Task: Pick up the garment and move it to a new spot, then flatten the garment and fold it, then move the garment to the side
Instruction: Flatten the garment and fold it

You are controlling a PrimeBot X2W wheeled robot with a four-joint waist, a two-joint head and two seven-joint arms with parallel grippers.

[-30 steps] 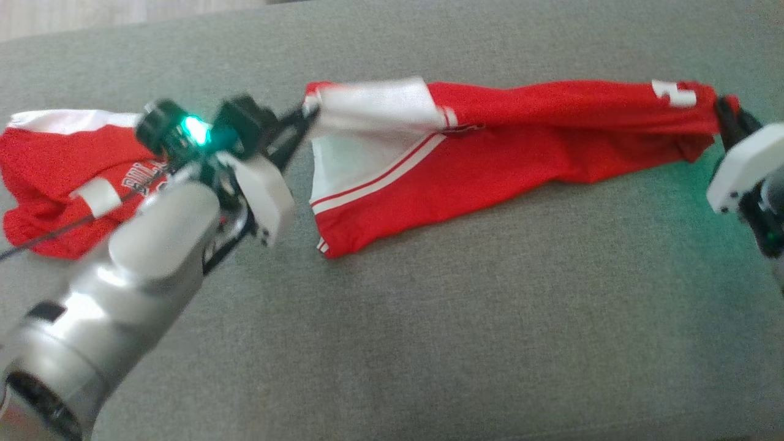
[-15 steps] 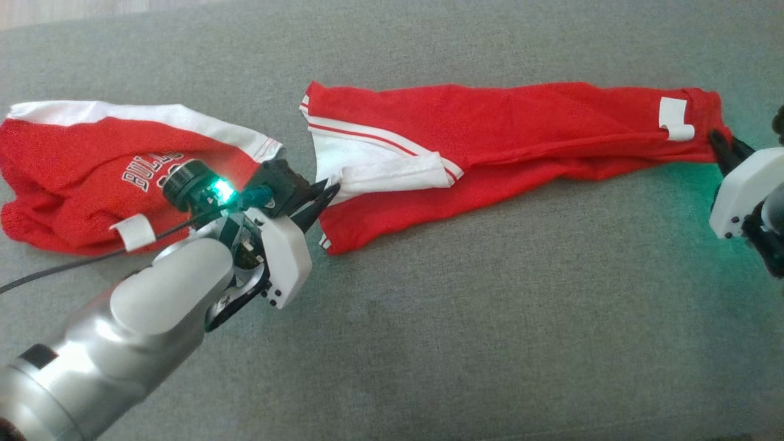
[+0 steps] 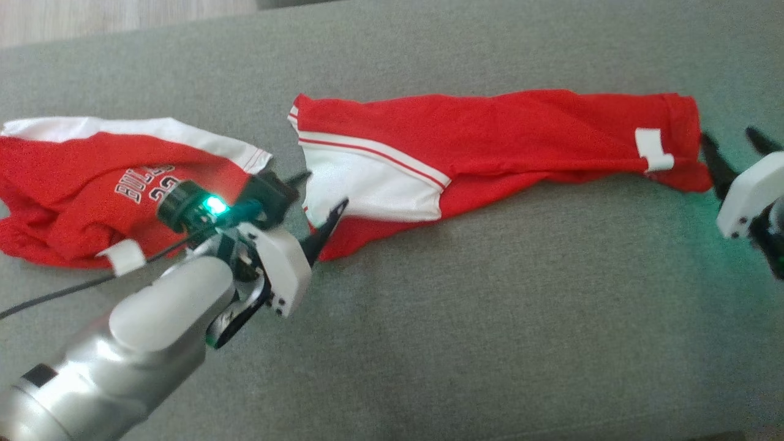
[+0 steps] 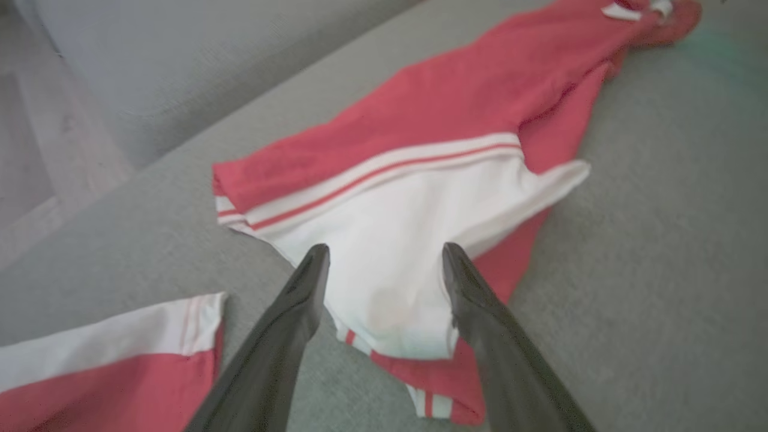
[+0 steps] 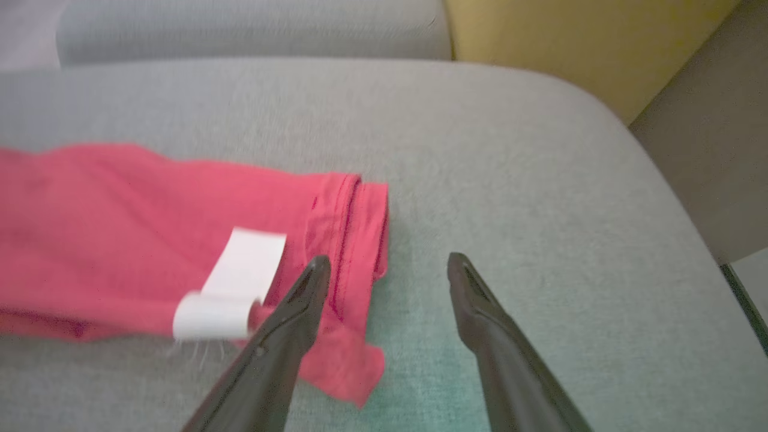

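Both claws have let go since a second ago. Back then they were pinched shut on the two ends of the long red cloth garment (image 3: 508,131), pulling it tight. Now the left claw (image 3: 323,190) has its two dark fingers spread wide apart and holds nothing. In its wrist view the left claw (image 4: 384,255) sits just above the white patch at the garment's end. The right claw (image 3: 727,135) is spread wide too and holds nothing. In its own wrist view the right claw (image 5: 387,264) has one finger over the red hem and the other over bare cushion.

The garment has dropped and now lies stretched out flat on the grey cloth cushion (image 3: 490,331), running from one claw to the other. Its small white tag (image 3: 652,150) sits near the right end. The white patch used to be folded up; now it lies open and smooth.

A second red garment with white letters (image 3: 73,202) lies in a heap on the left, behind the left arm, apart from the long one.
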